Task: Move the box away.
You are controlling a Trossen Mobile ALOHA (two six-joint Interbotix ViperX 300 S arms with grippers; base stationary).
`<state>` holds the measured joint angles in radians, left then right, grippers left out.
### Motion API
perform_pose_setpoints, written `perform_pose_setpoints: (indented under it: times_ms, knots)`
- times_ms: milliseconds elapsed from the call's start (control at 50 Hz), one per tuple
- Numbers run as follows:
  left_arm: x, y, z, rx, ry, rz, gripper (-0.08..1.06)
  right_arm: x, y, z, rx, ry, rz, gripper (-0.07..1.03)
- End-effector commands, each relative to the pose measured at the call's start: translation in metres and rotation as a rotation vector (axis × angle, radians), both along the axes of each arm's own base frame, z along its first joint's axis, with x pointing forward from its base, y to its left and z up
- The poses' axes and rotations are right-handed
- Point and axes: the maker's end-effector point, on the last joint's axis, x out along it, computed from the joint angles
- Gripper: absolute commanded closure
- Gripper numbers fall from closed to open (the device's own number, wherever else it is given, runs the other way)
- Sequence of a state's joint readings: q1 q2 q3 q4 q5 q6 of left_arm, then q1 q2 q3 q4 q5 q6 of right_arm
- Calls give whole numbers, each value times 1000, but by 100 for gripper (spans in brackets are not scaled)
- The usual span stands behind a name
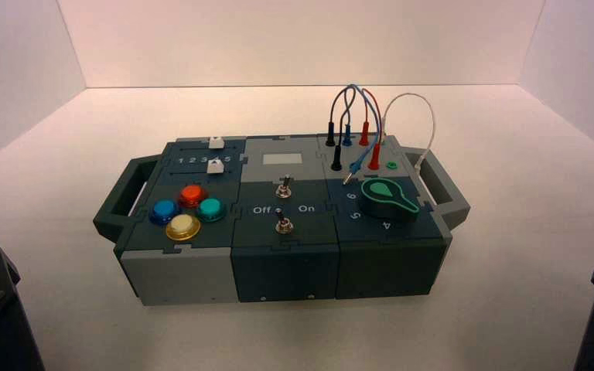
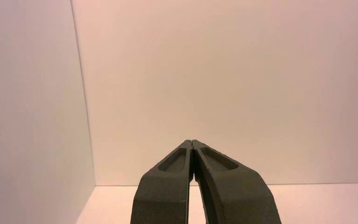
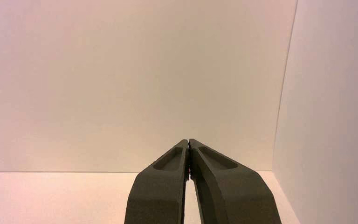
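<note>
- Pale walls (image 1: 302, 42) stand behind and to both sides of a light surface (image 1: 294, 336), and the box (image 1: 285, 220) sits on it near the middle, between the two arms and touching neither.
- At the near left corner of the high view is the left gripper (image 2: 191, 144), apart from the box, its fingertips meeting, closed on nothing.
- On the box's left side is a dark side handle (image 1: 126, 197).
- Next, on the left part of the top, two white sliders (image 1: 215, 166) lie toward the far side, one farther back than the other.
- Nearer the front of that part, four round buttons form a cluster: a blue button (image 1: 165, 212) at the left, a red button (image 1: 192, 195) at the back, a yellow button (image 1: 182, 226) at the front and a green button (image 1: 210, 209) at the right.
- Down the middle come a pale rectangle (image 1: 282, 159) at the back and two metal toggle switches (image 1: 284, 226), one behind the other.
- On the right part, black, blue and red wires (image 1: 353, 86) arch up from the far side, with a green-marked dial (image 1: 387, 199) in front.
- A white wire (image 1: 431, 124) loops toward the grey right handle (image 1: 445, 189).
- Last, at the near right corner, the right gripper (image 3: 189, 143) is closed and empty, also apart from the box.
</note>
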<state>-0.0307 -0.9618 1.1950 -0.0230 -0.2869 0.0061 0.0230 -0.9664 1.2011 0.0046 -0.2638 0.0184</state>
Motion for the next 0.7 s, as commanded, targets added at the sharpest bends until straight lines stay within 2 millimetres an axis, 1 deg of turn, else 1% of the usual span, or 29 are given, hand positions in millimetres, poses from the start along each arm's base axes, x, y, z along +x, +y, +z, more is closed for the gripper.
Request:
perform_pose_setpoints:
  times_ms: [20,340,540,700]
  knots:
    - [2,-2,6,0,-11,-7,100,1,0,7,-3,-17,1,98]
    - [2,-4,4,0,-3,-17,100,1,0,7,-4,-15,2,98]
    - [2,-4,4,0,3,-17,100,2,1,3,-5,9,2,98]
    - [4,-12,-7,6,100,-46,100,3,6,-1,-5,67,24,98]
